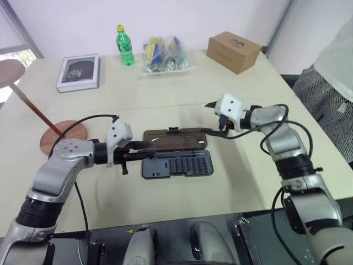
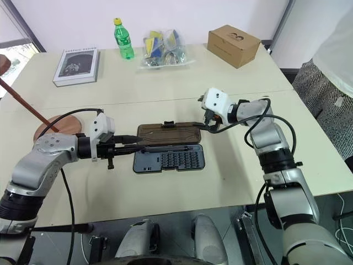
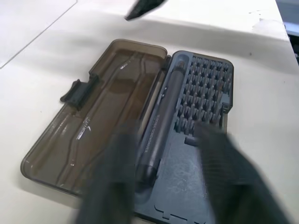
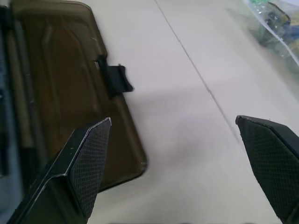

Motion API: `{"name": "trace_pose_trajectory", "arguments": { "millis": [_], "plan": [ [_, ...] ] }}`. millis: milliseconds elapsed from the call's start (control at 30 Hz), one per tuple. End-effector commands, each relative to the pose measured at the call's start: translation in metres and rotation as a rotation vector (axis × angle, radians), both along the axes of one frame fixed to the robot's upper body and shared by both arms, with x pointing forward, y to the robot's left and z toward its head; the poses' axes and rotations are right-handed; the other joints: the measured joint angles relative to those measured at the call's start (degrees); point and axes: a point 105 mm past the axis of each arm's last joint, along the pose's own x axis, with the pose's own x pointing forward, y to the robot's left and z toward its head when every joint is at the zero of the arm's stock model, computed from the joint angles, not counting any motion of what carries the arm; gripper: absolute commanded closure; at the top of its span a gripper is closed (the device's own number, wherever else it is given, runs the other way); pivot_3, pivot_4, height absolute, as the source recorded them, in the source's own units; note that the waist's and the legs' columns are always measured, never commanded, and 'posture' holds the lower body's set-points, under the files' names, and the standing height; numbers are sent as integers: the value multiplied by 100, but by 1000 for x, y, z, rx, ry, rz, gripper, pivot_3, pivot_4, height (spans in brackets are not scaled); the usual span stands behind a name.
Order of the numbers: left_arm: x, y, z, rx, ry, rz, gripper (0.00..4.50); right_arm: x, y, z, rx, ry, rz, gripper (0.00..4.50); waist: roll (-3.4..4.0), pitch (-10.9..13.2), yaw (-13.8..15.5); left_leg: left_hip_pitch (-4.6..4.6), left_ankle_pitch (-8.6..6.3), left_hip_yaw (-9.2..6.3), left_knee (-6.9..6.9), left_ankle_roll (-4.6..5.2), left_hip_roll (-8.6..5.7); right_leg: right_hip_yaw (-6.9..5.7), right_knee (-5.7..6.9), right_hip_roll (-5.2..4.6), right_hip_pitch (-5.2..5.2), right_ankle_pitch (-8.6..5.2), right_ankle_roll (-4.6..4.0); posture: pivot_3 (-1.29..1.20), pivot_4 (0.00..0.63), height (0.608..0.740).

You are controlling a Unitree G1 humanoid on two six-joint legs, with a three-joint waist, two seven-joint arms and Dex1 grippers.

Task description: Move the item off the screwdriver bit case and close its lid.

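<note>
The screwdriver bit case (image 1: 185, 164) lies open mid-table, its dark grey tray showing rows of bits and a pen-shaped driver (image 3: 161, 116). Its brown lid (image 1: 174, 137) lies flat on the far side, with the black clasp (image 1: 173, 130) on its far edge. The item, a reddish-brown wooden stand (image 1: 62, 135), sits on the table left of the case, apart from it. My left gripper (image 1: 142, 152) points at the case's left end with blurred fingers (image 3: 112, 177) apart and nothing between them. At the lid's right end, my right gripper (image 1: 216, 118) hovers wide open and empty.
Along the table's far side are a grey book (image 1: 79, 72), a green bottle (image 1: 125, 45), a plastic bag of small things (image 1: 164, 55) and a cardboard box (image 1: 233, 51). A cloth-covered seat stands at the right edge of the table.
</note>
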Motion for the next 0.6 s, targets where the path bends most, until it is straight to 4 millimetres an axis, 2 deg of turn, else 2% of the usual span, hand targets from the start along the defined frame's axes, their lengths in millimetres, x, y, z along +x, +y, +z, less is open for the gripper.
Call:
{"name": "trace_pose_trajectory", "arguments": {
  "millis": [33,67,167,267,600],
  "plan": [
    [-6,-4,11,-16,-44,-25,4406,-4,-1,29,58,-85,-34,0,0,0,1,0,0,1,0,0,0,0,0,1,0,0,0,0,150,740],
    [-7,-5,10,-14,-43,-28,4406,-5,-1,30,62,-85,-40,0,0,0,0,0,0,0,0,0,0,0,1,1,0,0,0,0,150,740],
    [-2,-14,-9,11,-41,-43,4406,-6,1,33,84,-87,-59,0,0,0,15,0,0,5,1,0,0,0,0,3,0,0,0,0,150,740],
    [0,-13,-27,39,-7,-45,4406,-8,3,33,74,-89,-56,0,0,0,30,0,0,8,1,0,-2,-1,-2,3,1,0,0,0,150,740],
    [5,-10,-52,86,28,-64,4406,-1,1,23,41,-58,-95,0,0,0,24,-1,0,7,1,1,-1,-1,-2,5,0,0,0,0,150,740]
  ]
}}
